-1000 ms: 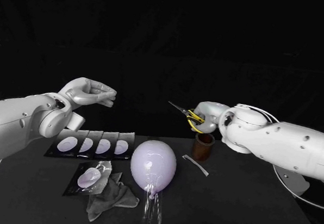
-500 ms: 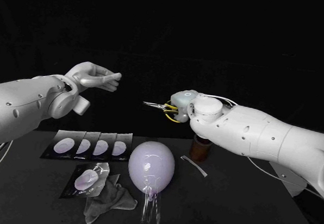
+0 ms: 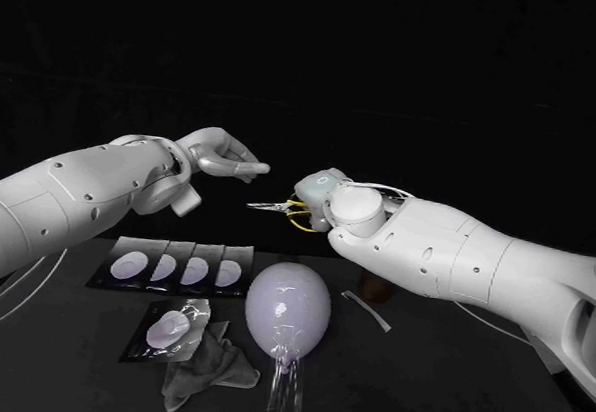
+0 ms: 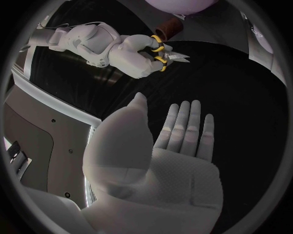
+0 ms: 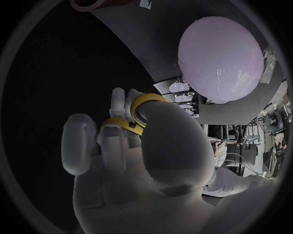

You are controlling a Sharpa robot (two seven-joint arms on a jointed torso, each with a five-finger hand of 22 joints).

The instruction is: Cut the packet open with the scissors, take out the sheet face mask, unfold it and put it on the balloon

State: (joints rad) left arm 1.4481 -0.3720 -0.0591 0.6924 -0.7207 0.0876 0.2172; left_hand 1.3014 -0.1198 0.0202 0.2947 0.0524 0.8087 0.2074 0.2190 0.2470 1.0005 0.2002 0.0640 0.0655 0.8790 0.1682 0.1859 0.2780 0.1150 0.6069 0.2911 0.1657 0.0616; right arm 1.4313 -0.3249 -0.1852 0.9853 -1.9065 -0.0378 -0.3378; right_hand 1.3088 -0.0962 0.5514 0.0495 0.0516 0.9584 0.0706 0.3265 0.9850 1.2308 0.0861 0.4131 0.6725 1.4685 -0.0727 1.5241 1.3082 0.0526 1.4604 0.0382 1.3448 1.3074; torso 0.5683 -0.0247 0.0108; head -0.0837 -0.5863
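Observation:
My right hand point(image 3: 318, 190) is raised above the table and grips the yellow-handled scissors point(image 3: 281, 205), blades pointing toward my left hand point(image 3: 225, 156). The left hand is held up close by, fingers stretched out and apart, with nothing in it point(image 4: 165, 156). The left wrist view shows the right hand point(image 4: 137, 51) with the scissors point(image 4: 163, 52). The yellow handles point(image 5: 139, 108) wrap round the right hand's fingers point(image 5: 146, 156). The pale purple balloon point(image 3: 286, 307) point(image 5: 219, 58) lies on the table. A cut packet point(image 3: 168, 330) and a crumpled grey sheet point(image 3: 207, 369) lie left of it.
A row of several dark packets point(image 3: 175, 268) lies behind the cut one. A brown cup point(image 3: 373, 287) stands behind the balloon, partly hidden by my right arm. A thin white strip point(image 3: 364, 309) lies right of the balloon, and clear plastic point(image 3: 283, 396) trails below it.
The right hand has carried the scissors down and to the left, toward the middle. The left hand has moved right toward it and opened slightly.

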